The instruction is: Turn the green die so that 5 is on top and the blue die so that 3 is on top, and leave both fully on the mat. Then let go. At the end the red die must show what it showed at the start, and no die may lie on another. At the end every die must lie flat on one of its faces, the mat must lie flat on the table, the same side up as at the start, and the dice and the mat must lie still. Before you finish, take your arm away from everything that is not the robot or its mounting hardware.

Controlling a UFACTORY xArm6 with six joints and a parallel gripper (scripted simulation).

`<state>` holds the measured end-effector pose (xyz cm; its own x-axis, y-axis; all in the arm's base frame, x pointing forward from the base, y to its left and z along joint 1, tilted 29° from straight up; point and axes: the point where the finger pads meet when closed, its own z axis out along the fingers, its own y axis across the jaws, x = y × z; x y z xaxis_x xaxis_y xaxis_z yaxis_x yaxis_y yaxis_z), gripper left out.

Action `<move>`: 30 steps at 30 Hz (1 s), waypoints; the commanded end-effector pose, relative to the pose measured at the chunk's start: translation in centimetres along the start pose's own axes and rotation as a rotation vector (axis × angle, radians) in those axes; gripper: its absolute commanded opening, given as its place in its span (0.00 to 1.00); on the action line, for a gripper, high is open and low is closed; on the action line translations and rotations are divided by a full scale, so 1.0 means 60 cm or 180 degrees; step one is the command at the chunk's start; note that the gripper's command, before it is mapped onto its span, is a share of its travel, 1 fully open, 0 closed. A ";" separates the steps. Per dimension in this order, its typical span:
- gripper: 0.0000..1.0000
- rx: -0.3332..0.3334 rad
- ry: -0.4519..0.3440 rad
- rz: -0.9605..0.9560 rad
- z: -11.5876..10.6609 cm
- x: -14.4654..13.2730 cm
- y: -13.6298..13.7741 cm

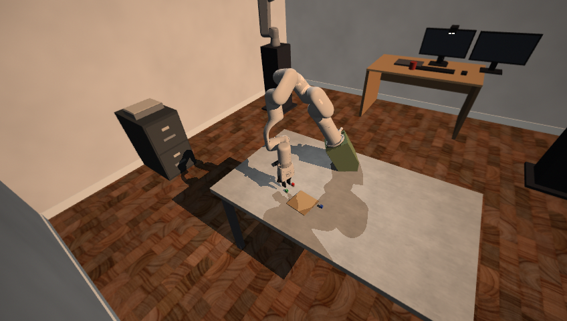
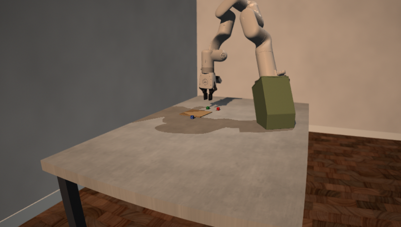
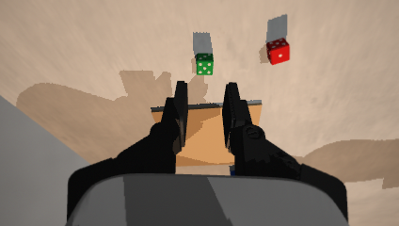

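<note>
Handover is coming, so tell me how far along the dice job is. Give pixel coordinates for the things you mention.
Done: nothing yet; the green cubic die (image 1: 286, 190) (image 2: 207, 108) (image 3: 204, 66) seems 5-up. In hand: nothing; the black-fingered gripper (image 1: 287, 184) (image 2: 207, 99) (image 3: 205, 96) is open. Left: green and the blue cubic die (image 1: 321, 206) (image 2: 191, 117) (image 3: 232, 172), its top unreadable, both lie off the flat tan mat (image 1: 302, 202) (image 2: 197, 113) (image 3: 207, 141).
</note>
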<state>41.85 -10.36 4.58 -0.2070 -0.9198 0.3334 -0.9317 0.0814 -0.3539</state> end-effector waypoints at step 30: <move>0.31 0.0012 0.0000 0.0001 0.060 0.000 -0.002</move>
<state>42.89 -11.69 1.53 -0.2071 -0.9197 0.3336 -0.9315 0.0812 -0.3545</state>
